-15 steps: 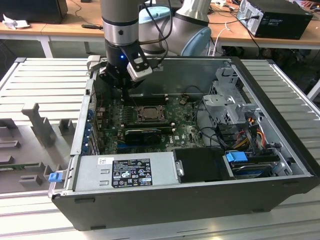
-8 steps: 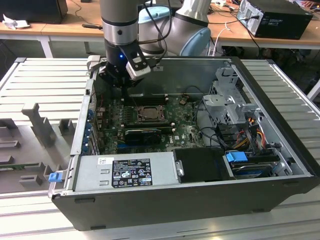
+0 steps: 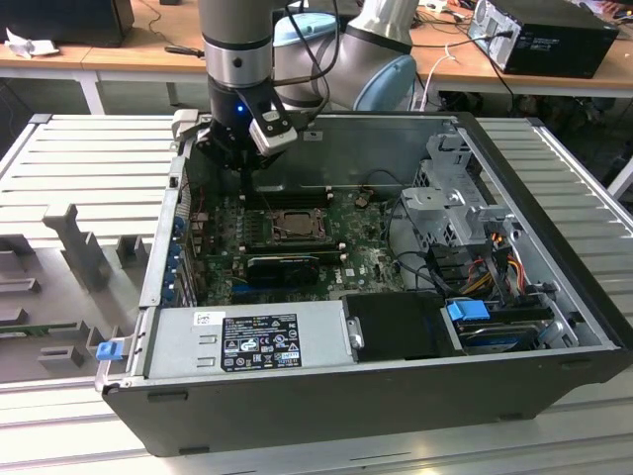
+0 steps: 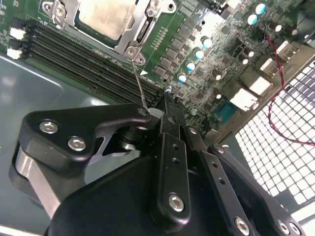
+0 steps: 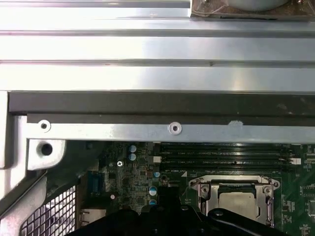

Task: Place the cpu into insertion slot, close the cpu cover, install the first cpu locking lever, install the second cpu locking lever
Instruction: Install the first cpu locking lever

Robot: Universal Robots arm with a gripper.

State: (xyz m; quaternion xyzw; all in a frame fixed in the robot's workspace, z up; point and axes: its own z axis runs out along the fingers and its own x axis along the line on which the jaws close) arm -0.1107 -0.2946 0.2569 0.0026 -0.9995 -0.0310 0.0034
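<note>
The cpu (image 4: 103, 17) lies flat with its silvery top showing, in the socket on the green board; the exterior view shows the cpu (image 3: 294, 224) mid-board. The cpu cover (image 4: 142, 29) is down around it, and the chip shows through its window. The insertion slot is hidden beneath both. A thin wire locking lever (image 4: 139, 83) slants from the cover's corner to my gripper (image 4: 170, 101). The black fingers are drawn together, and the lever's end sits right beside them. In the exterior view my gripper (image 3: 245, 163) hangs over the board's far left, just beyond the socket.
Black memory slots (image 4: 88, 54) run along the socket. The case's metal wall (image 5: 157, 73) stands close behind the gripper. A perforated rear panel (image 4: 275, 142) and a red and black cable (image 4: 275, 73) are nearby. A black card (image 3: 282, 267), power supply (image 3: 257, 336) and drive cage (image 3: 455, 198) share the case.
</note>
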